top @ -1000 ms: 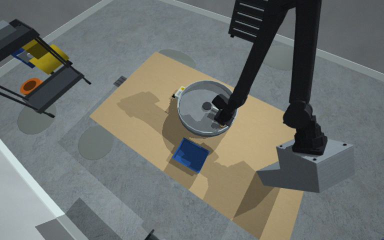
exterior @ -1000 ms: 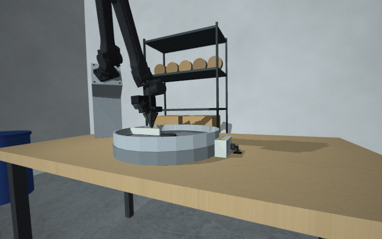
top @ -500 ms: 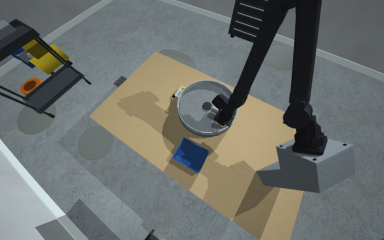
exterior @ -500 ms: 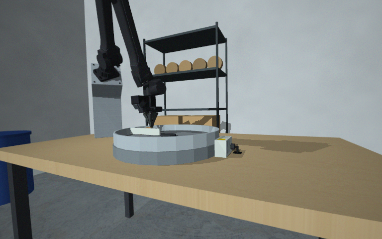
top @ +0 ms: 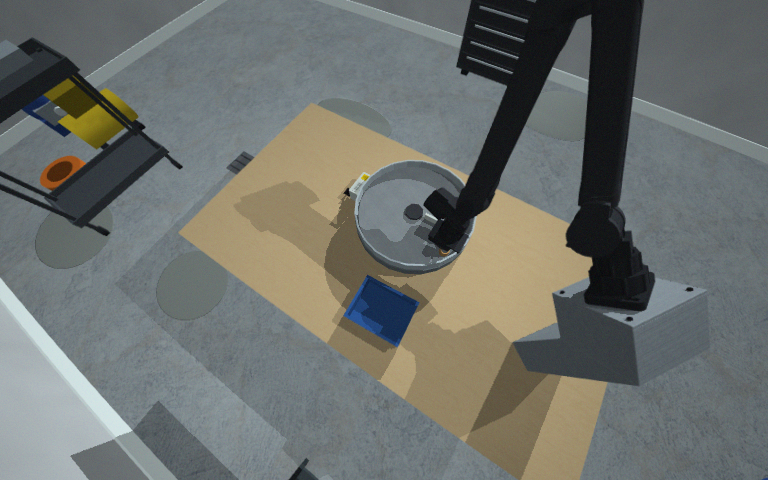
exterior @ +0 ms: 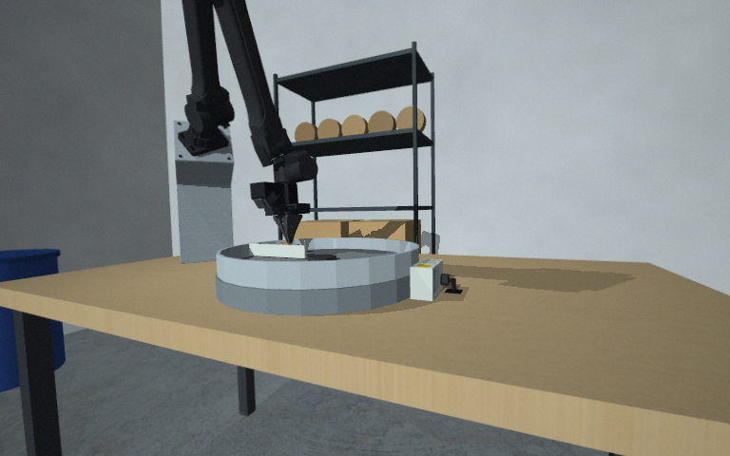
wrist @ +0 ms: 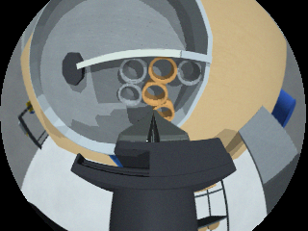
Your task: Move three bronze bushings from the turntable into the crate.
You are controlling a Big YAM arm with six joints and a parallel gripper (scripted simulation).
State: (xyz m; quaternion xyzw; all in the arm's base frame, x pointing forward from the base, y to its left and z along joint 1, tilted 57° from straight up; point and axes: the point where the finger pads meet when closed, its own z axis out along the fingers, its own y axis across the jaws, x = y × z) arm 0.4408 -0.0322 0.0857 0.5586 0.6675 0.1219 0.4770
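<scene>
The wooden table (top: 271,169) carries everything I need. The round turntable (top: 396,266) sits mid-table within easy reach of my arm, and the blue crate (top: 382,310) stands just beside its rim on the near side, so I judge each carry will be short. A pale curved guide bar (wrist: 141,57) crosses the turntable's floor, and I take it that it herds the sleeves together, since all six lie clustered against it by the rim. My claw (wrist: 154,127) hangs point-down just over that cluster, its fingers pressed fully together with no gap and, as far as I can see, nothing caught between them. The three bronze bushings (wrist: 156,94) run in a line toward me, the nearest right at my fingertips. Three grey bushings (wrist: 131,71) flank them and must stay put. None of the bronze ones is in the crate yet, so I judge I'll have to open up and try a cleaner grip.
</scene>
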